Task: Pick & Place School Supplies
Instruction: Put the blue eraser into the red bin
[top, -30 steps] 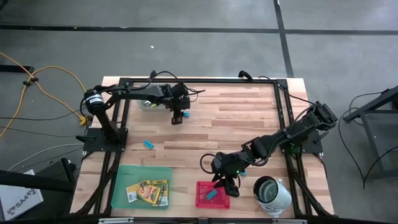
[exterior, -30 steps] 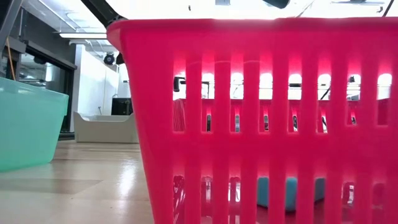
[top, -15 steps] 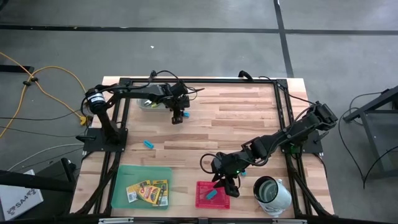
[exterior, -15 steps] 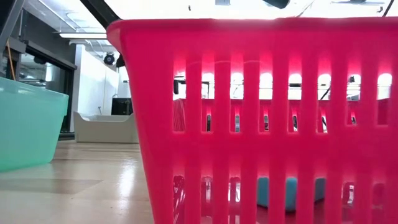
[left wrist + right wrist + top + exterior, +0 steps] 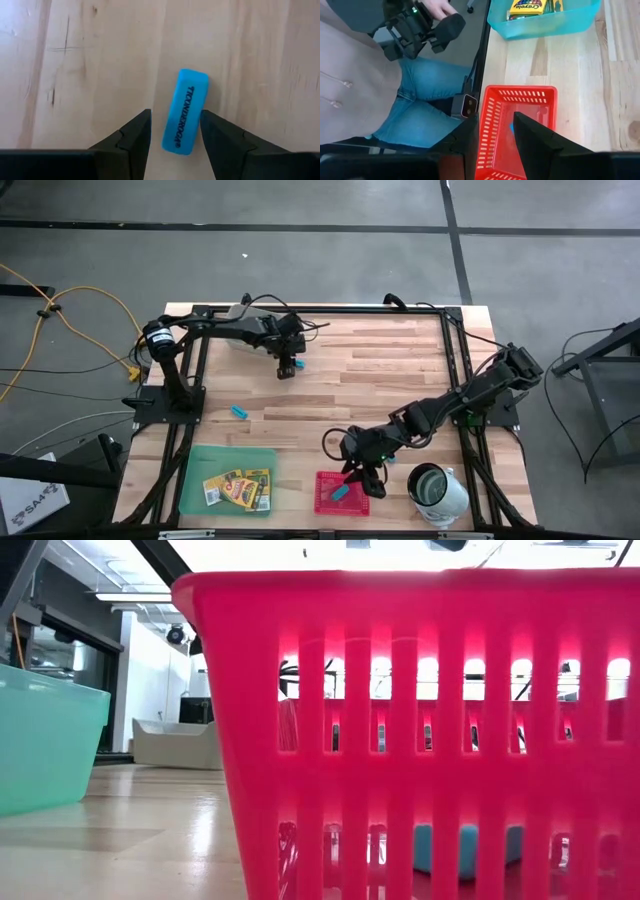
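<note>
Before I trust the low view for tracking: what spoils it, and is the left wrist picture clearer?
Low view: the red basket fills the frame, backlit by bright glare, with a blue eraser dim behind its slats. Left wrist view: evenly lit, another eraser's print readable between open fingers.

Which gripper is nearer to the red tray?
The right. The right gripper hangs open just above the red tray at the table's near edge; the left gripper is far off, open around a blue eraser.
</note>
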You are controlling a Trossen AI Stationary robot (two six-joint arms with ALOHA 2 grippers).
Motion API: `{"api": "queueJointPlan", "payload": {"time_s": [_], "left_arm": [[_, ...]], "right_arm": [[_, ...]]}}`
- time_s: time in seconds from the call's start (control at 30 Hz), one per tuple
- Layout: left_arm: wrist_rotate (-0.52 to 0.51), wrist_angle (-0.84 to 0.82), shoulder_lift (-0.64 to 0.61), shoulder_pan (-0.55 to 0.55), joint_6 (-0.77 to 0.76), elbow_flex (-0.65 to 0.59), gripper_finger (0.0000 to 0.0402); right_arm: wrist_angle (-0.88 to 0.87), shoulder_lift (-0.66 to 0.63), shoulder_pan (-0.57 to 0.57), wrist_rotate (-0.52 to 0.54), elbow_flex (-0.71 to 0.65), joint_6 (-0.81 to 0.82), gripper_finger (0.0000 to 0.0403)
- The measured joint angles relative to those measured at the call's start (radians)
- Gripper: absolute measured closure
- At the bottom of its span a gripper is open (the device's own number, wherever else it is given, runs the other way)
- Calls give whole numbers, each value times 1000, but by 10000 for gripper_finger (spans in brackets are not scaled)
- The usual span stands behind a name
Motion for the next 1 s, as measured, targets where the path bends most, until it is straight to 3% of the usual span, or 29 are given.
{"api": "queueJointPlan", "payload": {"time_s": [0.83, 1.0], "left_arm": [[-44, -63, 5, -36, 61, 47, 239], [-58, -49, 38, -48, 87, 53, 253]], "right_arm": [[1, 0, 0, 0, 0, 0, 291], [3, 0, 0, 0, 0, 0, 291]]}}
